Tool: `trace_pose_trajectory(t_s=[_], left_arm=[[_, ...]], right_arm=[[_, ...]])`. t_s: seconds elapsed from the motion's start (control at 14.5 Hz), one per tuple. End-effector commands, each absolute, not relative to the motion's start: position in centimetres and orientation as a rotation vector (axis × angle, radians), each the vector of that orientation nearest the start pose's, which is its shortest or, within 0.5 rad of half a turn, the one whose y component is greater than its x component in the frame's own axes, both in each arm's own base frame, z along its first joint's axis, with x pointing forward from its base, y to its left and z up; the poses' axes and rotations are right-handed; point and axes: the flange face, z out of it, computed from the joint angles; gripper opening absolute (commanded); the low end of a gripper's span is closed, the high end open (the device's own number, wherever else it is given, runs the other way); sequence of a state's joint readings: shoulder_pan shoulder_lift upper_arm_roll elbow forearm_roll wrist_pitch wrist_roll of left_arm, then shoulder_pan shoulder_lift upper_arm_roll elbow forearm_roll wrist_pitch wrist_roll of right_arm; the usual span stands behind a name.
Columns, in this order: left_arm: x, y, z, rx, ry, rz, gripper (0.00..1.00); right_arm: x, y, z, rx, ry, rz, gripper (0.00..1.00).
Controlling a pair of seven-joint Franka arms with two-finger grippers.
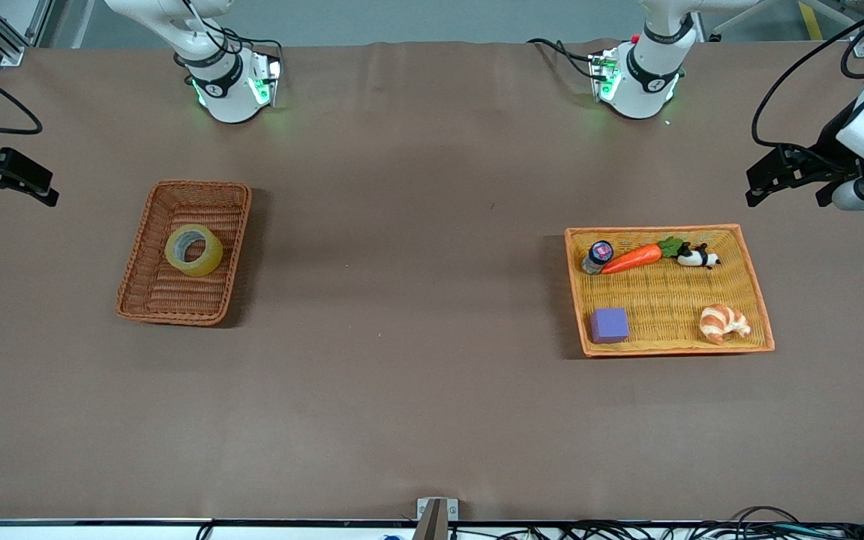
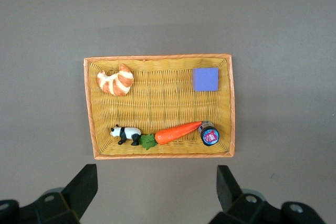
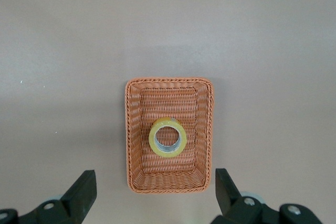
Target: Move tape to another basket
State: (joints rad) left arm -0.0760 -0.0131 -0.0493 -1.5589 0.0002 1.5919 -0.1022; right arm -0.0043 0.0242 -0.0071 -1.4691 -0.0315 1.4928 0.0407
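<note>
The tape (image 1: 193, 250), a translucent yellowish roll, lies flat in the narrow reddish-brown basket (image 1: 148, 300) toward the right arm's end of the table. The right wrist view looks straight down on the tape (image 3: 167, 137) and the basket (image 3: 136, 182). My right gripper (image 1: 46, 189) is open and empty, high over the table's edge at that end; it also shows in the right wrist view (image 3: 155, 172). My left gripper (image 1: 758, 191) is open and empty, high over the left arm's end; it also shows in the left wrist view (image 2: 156, 176).
A wide light orange-yellow basket (image 1: 664, 304) toward the left arm's end holds a carrot (image 1: 633, 258), a small jar (image 1: 598, 256), a panda toy (image 1: 697, 257), a purple block (image 1: 609, 325) and a croissant (image 1: 724, 322). Brown tabletop lies between the baskets.
</note>
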Motion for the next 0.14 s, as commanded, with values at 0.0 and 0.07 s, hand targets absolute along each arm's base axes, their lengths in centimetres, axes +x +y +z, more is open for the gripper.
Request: trace_pose_trajectory(t_s=[0.0, 0.07], left_arm=[[54.35, -6.74, 64.59, -3.134, 0.089, -0.059, 1.00], [54.35, -6.66, 64.58, -3.134, 0.105, -0.056, 1.00]], right_arm=[[55.22, -1.18, 64.70, -3.155, 0.098, -0.029, 1.00], [55.26, -1.10, 64.54, -3.155, 0.088, -0.025, 1.00]])
